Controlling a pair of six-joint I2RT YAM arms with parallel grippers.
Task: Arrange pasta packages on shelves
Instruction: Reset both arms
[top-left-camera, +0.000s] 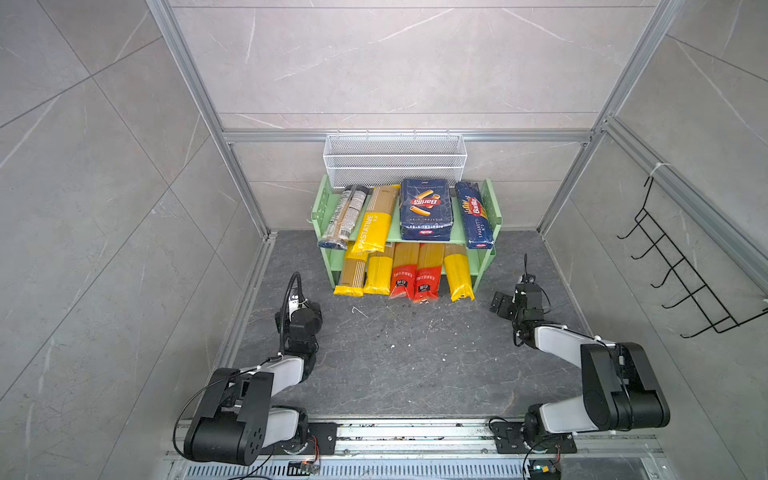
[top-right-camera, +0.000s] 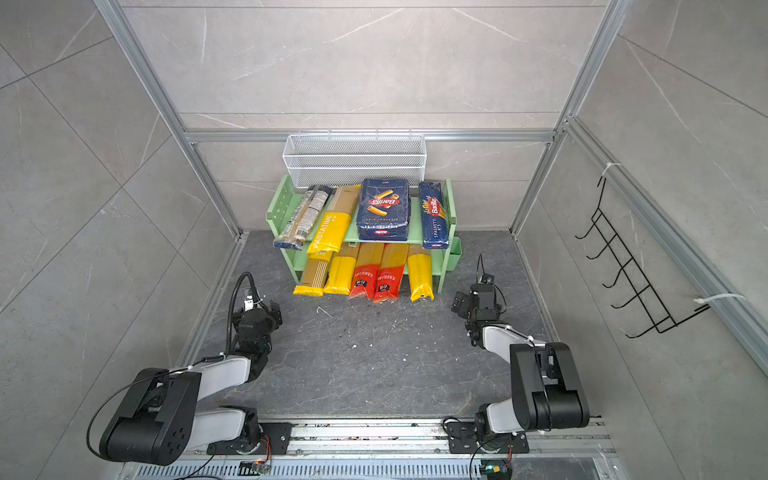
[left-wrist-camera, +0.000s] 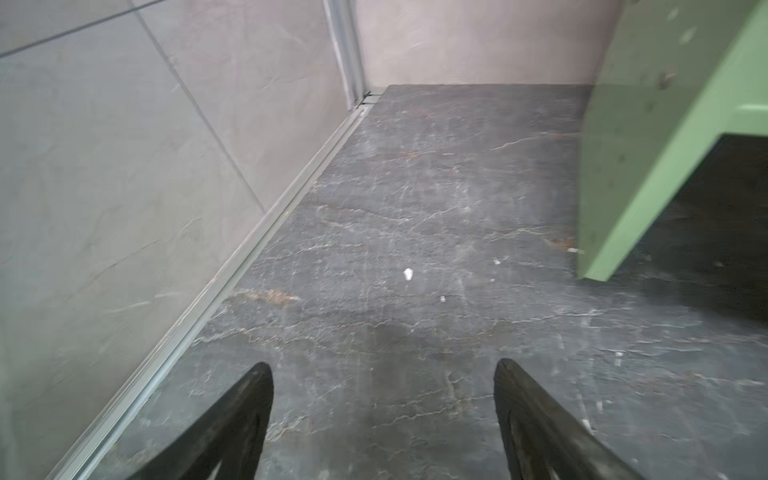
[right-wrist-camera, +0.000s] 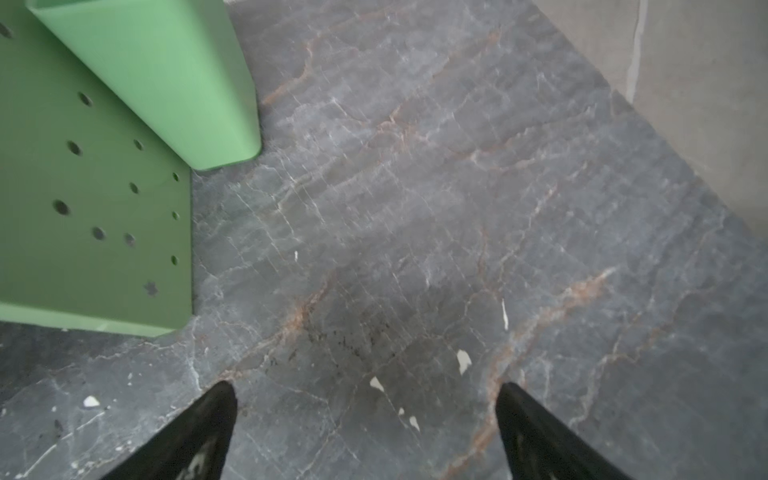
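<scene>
- Left wrist view: the left gripper (left-wrist-camera: 382, 363) is seen with its jaws spread wide and nothing between them, above the dark stone floor (left-wrist-camera: 415, 208); in the right wrist view, the right gripper (right-wrist-camera: 365, 384) is likewise seen spread and empty.
- The shelves (top-left-camera: 321, 208), a light green two-tier rack with peg-holed side panels, are set ahead of and between both grippers; neither gripper is touched by them.
- On the upper board, four packs are laid flat: a clear brownish-labelled bag (top-left-camera: 345, 216), a yellow PASTATIME bag (top-left-camera: 374, 224), a wide dark blue Barilla pack (top-left-camera: 426, 210) and a narrow Barilla spaghetti pack (top-left-camera: 475, 216).
- On the lower board, five long bags are laid side by side: three yellow bags (top-left-camera: 379, 276) and, between them, two red bags (top-left-camera: 415, 276).
- Every long axis is run front to back, with the near ends overhanging toward the arms; the clear bag and the PASTATIME bag are slightly slanted.
</scene>
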